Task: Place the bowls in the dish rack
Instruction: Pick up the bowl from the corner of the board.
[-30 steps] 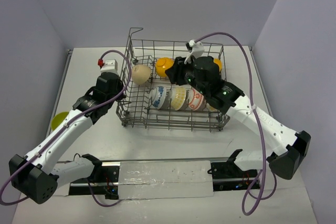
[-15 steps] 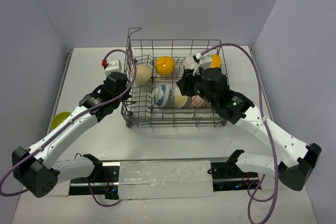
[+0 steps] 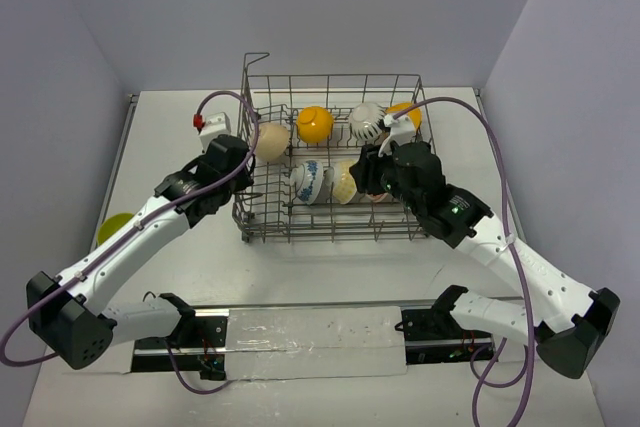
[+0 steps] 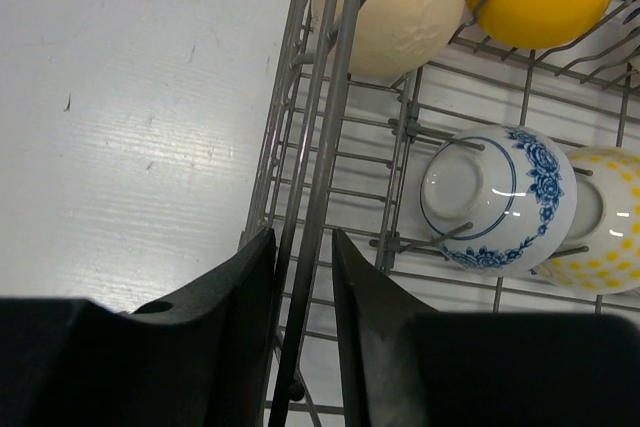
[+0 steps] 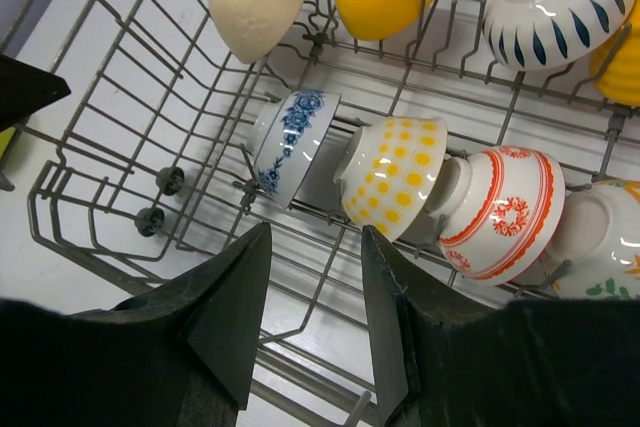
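The grey wire dish rack (image 3: 330, 78) stands mid-table. In its far row are a tan bowl (image 3: 270, 139), an orange-yellow bowl (image 3: 314, 124), a white striped bowl (image 3: 366, 122) and a second orange-yellow bowl (image 3: 406, 112). In the near row are a blue-patterned bowl (image 5: 295, 142), a yellow-dotted bowl (image 5: 395, 175) and a red-and-white bowl (image 5: 500, 212). A lime green bowl (image 3: 112, 228) lies on the table at the far left. My left gripper (image 4: 302, 247) is opening around the rack's left rim wires (image 4: 330, 97). My right gripper (image 5: 315, 317) is open and empty above the rack's near part.
Another patterned bowl (image 5: 600, 247) shows at the right edge of the near row. Upright tines (image 5: 165, 179) stand along the rack's near left. The enclosure walls stand close on the left, the right and behind. The arm bases sit at the near edge.
My right gripper has drawn back toward the near side, and the white striped bowl now stands uncovered in the far row. The rack has swung straighter, with my left gripper on its rim.
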You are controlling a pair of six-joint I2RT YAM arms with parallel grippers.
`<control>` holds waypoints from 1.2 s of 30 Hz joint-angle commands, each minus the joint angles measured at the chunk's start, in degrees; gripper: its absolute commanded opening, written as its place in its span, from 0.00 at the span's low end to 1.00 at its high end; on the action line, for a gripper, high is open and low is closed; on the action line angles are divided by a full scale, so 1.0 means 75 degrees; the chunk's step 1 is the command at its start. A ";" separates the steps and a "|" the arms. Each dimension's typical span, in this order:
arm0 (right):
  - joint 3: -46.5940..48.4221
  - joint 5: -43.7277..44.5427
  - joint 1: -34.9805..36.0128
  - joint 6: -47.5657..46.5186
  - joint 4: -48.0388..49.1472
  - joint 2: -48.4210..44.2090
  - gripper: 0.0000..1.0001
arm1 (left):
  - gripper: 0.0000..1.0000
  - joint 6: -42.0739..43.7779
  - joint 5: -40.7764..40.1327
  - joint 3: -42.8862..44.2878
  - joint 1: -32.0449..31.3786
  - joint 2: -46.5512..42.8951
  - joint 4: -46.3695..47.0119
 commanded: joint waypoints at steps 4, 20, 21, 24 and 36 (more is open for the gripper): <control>-0.0156 0.0033 -0.0128 -0.0045 0.0183 -0.0222 0.49 | 0.35 -0.0379 0.0392 0.0484 -0.0308 0.0219 -0.1135; -0.0742 -0.0131 -0.0257 0.0013 0.0253 -0.0784 0.50 | 0.48 0.0102 -0.0710 0.3284 -0.0589 0.0361 -0.2682; -0.0754 -0.0131 -0.0268 0.0013 0.0253 -0.0796 0.50 | 0.49 0.0113 -0.0733 0.3401 -0.0589 0.0360 -0.2741; -0.0778 -0.0131 -0.0292 -0.0010 0.0218 -0.0831 0.50 | 0.50 0.0125 -0.1177 0.3987 -0.0589 0.0255 -0.3162; -0.1000 -0.0400 -0.0304 -0.0034 0.0370 -0.0983 0.51 | 0.63 0.0626 -0.1877 0.3898 0.2137 -0.0622 -0.4175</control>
